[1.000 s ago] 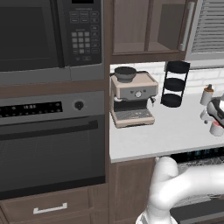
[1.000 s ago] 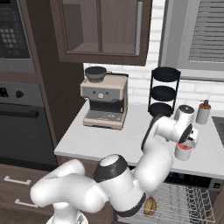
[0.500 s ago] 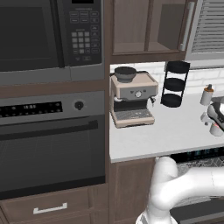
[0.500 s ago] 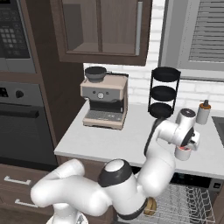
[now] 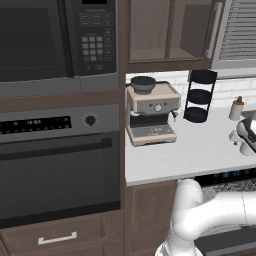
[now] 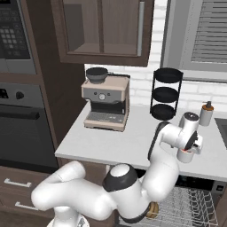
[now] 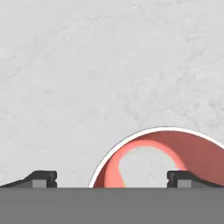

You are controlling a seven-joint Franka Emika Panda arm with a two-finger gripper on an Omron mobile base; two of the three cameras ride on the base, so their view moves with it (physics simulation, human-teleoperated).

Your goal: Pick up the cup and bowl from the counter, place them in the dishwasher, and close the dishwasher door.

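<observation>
The red cup [image 7: 162, 162] with a white rim stands upright on the pale counter [image 6: 111, 142], near its right front edge. My gripper [image 7: 111, 178] hangs open right above it, fingers pointing down. Only the cup's left wall lies between them; the right fingertip [image 7: 186, 177] is over the cup's opening. From the right base view the gripper [image 6: 189, 148] covers the top of the cup [image 6: 185, 156]. Below the counter, the dishwasher [image 5: 227, 175] is open with its grey wire rack [image 6: 190, 208] pulled out. A small tan round thing [image 6: 153, 209] sits at the rack's left edge; I cannot tell if it is the bowl.
A white bottle with a brown cap [image 6: 205, 114] stands behind the cup. A black tiered stand [image 6: 166, 93] and a coffee machine [image 6: 106, 104] are further left on the counter. The black oven [image 5: 55, 165] fills the tall cabinet on the left.
The hand has come down a little towards the cup, with its jaws still wide. The cup has not moved.
</observation>
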